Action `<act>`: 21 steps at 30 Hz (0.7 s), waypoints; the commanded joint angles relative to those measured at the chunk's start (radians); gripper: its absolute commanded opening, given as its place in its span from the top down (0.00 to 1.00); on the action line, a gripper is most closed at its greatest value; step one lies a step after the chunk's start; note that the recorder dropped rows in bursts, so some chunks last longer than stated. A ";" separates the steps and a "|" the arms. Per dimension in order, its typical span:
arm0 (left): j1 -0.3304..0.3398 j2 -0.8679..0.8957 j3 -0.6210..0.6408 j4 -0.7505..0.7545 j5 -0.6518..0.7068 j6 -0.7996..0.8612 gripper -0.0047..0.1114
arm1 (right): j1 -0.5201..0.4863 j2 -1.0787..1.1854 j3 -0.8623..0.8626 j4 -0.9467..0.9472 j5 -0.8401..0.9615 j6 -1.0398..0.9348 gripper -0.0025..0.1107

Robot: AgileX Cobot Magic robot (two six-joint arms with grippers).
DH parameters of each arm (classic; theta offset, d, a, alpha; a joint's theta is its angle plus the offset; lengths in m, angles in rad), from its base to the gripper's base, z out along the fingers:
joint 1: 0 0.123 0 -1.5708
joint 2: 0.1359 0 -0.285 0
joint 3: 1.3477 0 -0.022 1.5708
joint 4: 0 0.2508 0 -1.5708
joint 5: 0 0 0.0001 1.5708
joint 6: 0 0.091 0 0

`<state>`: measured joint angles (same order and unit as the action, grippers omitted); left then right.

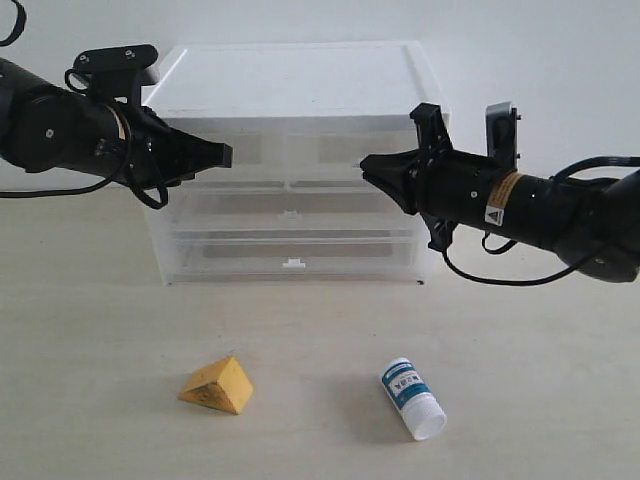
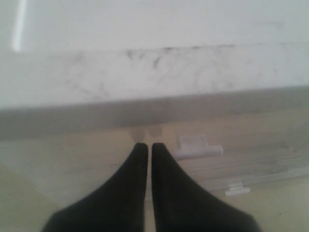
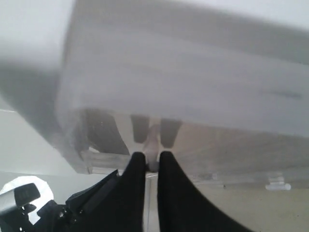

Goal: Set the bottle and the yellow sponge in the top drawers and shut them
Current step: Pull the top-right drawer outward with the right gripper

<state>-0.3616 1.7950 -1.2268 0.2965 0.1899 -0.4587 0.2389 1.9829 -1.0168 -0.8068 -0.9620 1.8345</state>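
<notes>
The left gripper (image 2: 145, 145) has its jaws closed to a hairline slit on nothing, tips at the cabinet (image 1: 300, 75) front with a tab (image 2: 199, 146) just beside. The right gripper (image 3: 152, 155) has jaws almost closed, and I cannot tell whether the pale sliver between them is a tab. Both point at the top drawers (image 1: 262, 150), which look shut, probably to pull them open before loading. On the tabletop (image 1: 100, 400) the sponge (image 1: 217, 385) lies at the cabinet's 7 o'clock and the bottle (image 1: 412, 398) on its side at 5 o'clock, both untouched.
</notes>
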 commanded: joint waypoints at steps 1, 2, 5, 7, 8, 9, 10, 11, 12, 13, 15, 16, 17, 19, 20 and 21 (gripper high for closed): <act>0.003 -0.003 -0.007 0.008 -0.042 0.007 0.93 | 0.001 -0.017 0.054 -0.019 -0.124 -0.063 0.98; 0.003 -0.003 -0.007 0.008 -0.042 0.007 0.93 | 0.001 -0.017 0.066 -0.019 -0.147 -0.071 0.98; 0.003 -0.003 -0.007 0.008 -0.042 0.007 0.93 | 0.001 -0.017 0.103 -0.019 -0.236 -0.080 0.98; 0.003 -0.003 -0.007 0.008 -0.042 0.007 0.93 | 0.001 -0.017 0.126 -0.021 -0.253 -0.087 0.98; 0.003 -0.003 -0.007 0.008 -0.042 0.007 0.93 | 0.001 -0.019 0.139 -0.021 -0.254 -0.092 0.98; 0.003 -0.003 -0.007 0.008 -0.042 0.007 0.93 | 0.001 -0.019 0.151 -0.021 -0.259 -0.101 0.98; 0.003 -0.003 -0.007 0.008 -0.042 0.007 0.93 | 0.001 -0.019 0.164 -0.021 -0.259 -0.105 0.98; 0.003 -0.003 -0.007 0.008 -0.042 0.007 0.93 | 0.001 -0.019 0.175 -0.021 -0.259 -0.113 0.98; 0.003 -0.003 -0.007 0.008 -0.042 0.007 0.93 | 0.001 -0.019 0.191 -0.021 -0.259 -0.121 0.98; 0.003 -0.003 -0.007 0.008 -0.042 0.007 0.93 | 0.001 -0.019 0.203 -0.021 -0.259 -0.121 0.98; 0.003 -0.003 -0.007 0.008 -0.039 0.007 0.93 | 0.001 -0.031 0.246 -0.014 -0.259 -0.154 0.98; 0.003 -0.003 -0.007 0.008 -0.039 0.007 0.93 | 0.001 -0.049 0.275 -0.012 -0.259 -0.175 0.98; 0.003 -0.003 -0.007 0.008 -0.039 0.007 0.93 | 0.001 -0.057 0.286 -0.014 -0.259 -0.179 0.98; 0.003 -0.003 -0.007 0.008 -0.039 0.007 0.93 | 0.001 -0.091 0.306 -0.026 -0.259 -0.194 0.98; 0.003 -0.003 -0.007 0.008 -0.037 0.007 0.93 | 0.001 -0.104 0.311 -0.034 -0.259 -0.196 0.98; 0.003 -0.003 -0.007 0.008 -0.037 0.007 0.93 | 0.001 -0.119 0.310 -0.044 -0.259 -0.196 0.98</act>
<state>-0.3616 1.7950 -1.2268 0.2978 0.1937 -0.4587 0.2389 1.9025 -0.7172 -0.8184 -1.2182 1.6589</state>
